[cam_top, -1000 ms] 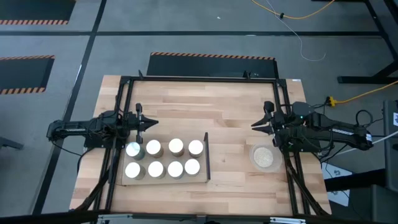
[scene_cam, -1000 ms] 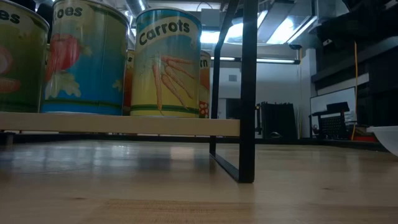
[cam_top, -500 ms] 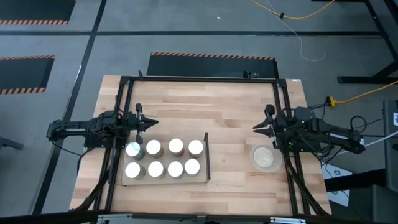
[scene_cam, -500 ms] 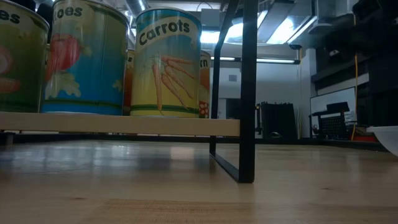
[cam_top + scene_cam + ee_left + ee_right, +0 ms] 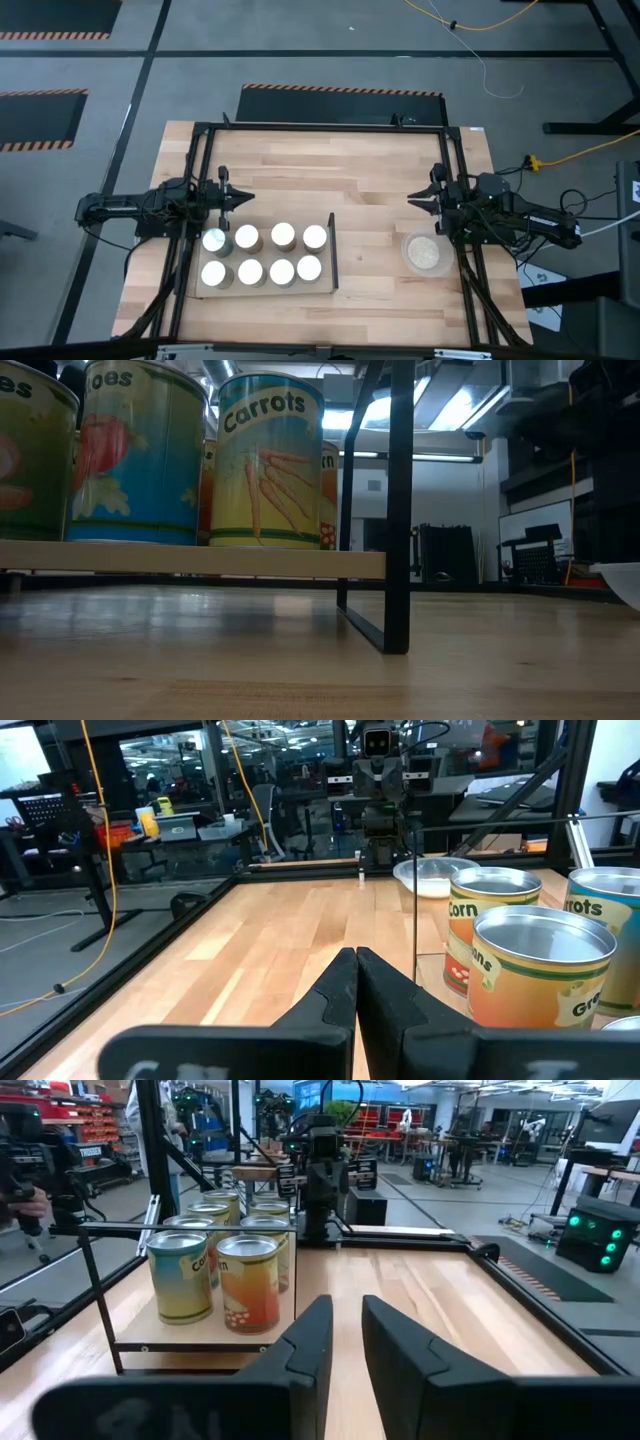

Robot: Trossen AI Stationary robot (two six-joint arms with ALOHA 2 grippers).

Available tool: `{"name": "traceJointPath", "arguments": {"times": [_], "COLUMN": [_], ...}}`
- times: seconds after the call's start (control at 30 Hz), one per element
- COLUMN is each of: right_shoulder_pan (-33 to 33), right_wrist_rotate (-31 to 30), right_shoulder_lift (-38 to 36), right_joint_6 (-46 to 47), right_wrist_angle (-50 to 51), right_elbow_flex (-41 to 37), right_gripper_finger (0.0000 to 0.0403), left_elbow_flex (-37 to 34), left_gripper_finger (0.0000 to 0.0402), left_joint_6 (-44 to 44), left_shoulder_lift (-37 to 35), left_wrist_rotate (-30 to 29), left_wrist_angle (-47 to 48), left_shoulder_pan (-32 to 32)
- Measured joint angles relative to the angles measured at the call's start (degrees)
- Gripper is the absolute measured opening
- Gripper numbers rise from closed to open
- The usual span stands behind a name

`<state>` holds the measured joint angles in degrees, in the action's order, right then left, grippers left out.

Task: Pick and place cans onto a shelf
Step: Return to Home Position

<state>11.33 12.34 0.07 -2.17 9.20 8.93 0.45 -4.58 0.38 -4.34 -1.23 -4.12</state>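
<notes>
From above, the eight cans (image 5: 282, 236) show only their pale round tops, so the labels cannot be read there. In the low view the front cans hide those behind. One can is cut off at the picture's left edge, and the can marked "Carrots" (image 5: 270, 460) has its top just below the upper edge. The right wrist view shows two cans plainly; those behind them are half hidden.

The cans stand upright in two rows of four on the shelf (image 5: 200, 560). It lies on the left half of the table (image 5: 380, 160), with its black upright frame at the end nearer the table's middle.

The left tool (image 5: 245, 199) hovers just beyond the back row, near the cans at the shelf's outer end but not touching them. Its fingers are pressed together and hold nothing. The right tool (image 5: 410, 198) hangs well apart from the shelf, over the table's right side near a beige dish (image 5: 425, 252). A narrow gap shows between its fingers (image 5: 310, 1330), which are empty.
</notes>
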Motion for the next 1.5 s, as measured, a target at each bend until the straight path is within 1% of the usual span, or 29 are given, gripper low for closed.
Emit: {"name": "traceJointPath", "arguments": {"times": [0.1, 0.3, 0.53, 0.67, 0.77, 0.83, 1.5], "right_shoulder_pan": [0.0, 0.0, 0.0, 0.0, 0.0, 0.0, 0.0], "right_wrist_rotate": [-0.1, -2.2, -2.9, -6.1, -8.8, -10.1, -10.8], "right_shoulder_lift": [0.0, 0.0, 0.0, 0.0, 0.0, 0.5, 0.7], "right_joint_6": [0.0, 0.2, 0.2, 0.4, 0.4, 0.4, 1.8], "right_wrist_angle": [0.0, 0.0, -0.2, -4.1, -10.4, -11.2, -10.2], "right_elbow_flex": [0.0, 0.0, -0.2, -4.6, -8.6, -8.4, -8.3], "right_gripper_finger": [0.0063, 0.0063, 0.0063, 0.0063, 0.0063, 0.0063, 0.0063], "left_elbow_flex": [0.0, 0.0, 0.0, 0.0, 0.0, 0.0, 0.0], "left_gripper_finger": [0.0000, 0.0000, 0.0000, 0.0000, 0.0000, 0.0000, 0.0000], "left_joint_6": [0.0, 0.0, 0.0, 0.0, 0.0, 0.0, -1.1], "left_shoulder_lift": [0.0, 0.0, 0.0, 0.0, 0.0, 0.0, 0.0], "left_wrist_rotate": [0.0, 0.0, 0.0, 0.0, 0.0, 0.0, -0.6], "left_wrist_angle": [0.0, 0.0, 0.0, 0.0, 0.0, 0.0, 0.0], "left_shoulder_pan": [0.0, 0.0, 0.0, 0.0, 0.0, 0.0, 0.0]}}
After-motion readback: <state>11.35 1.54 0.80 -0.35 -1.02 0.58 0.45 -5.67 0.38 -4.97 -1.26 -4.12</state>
